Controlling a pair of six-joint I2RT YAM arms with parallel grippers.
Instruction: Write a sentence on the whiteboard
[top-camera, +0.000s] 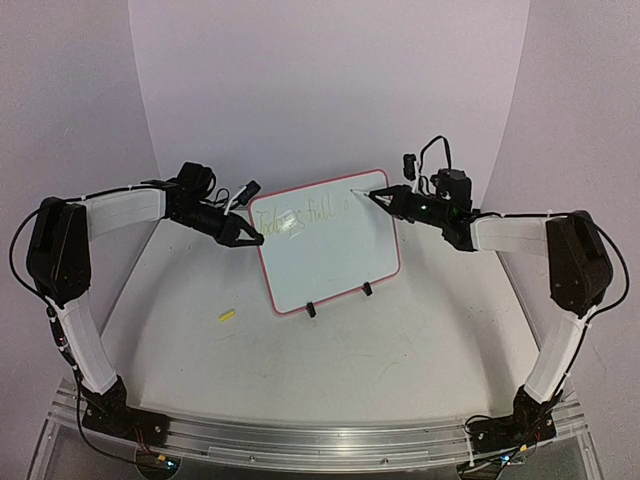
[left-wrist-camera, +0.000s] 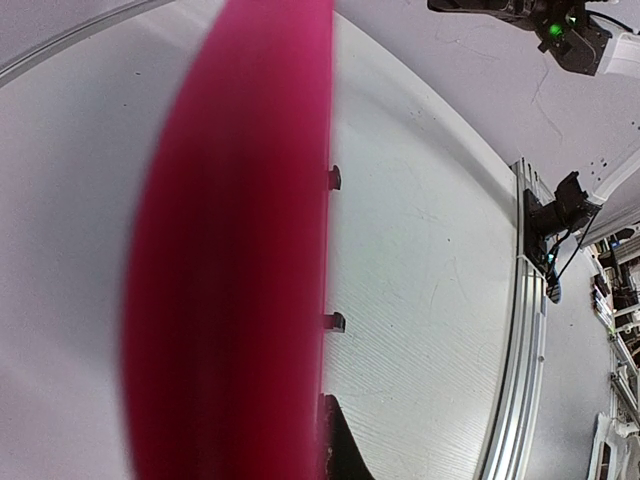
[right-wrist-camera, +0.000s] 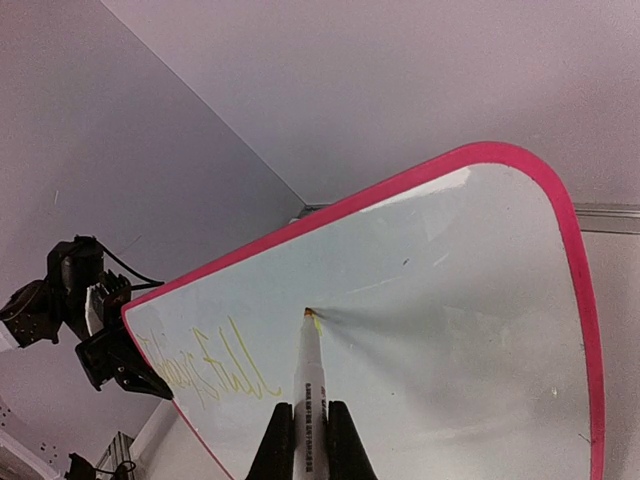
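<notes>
The whiteboard (top-camera: 335, 255) stood on its clip feet near the middle of the tabletop (top-camera: 420, 340). The left gripper (top-camera: 255, 238) was clamped on its left edge. The right gripper (top-camera: 381, 198) pinched a marker (right-wrist-camera: 308, 375), whose tip touched the board just past the faint yellow-green sentence (top-camera: 298, 215).

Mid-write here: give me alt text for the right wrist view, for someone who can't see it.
A marker gripped by the right fingers touches its yellowish tip to the red-framed whiteboard, just right of yellow-green cursive handwriting. The left fingers sit at the board's far edge.
</notes>
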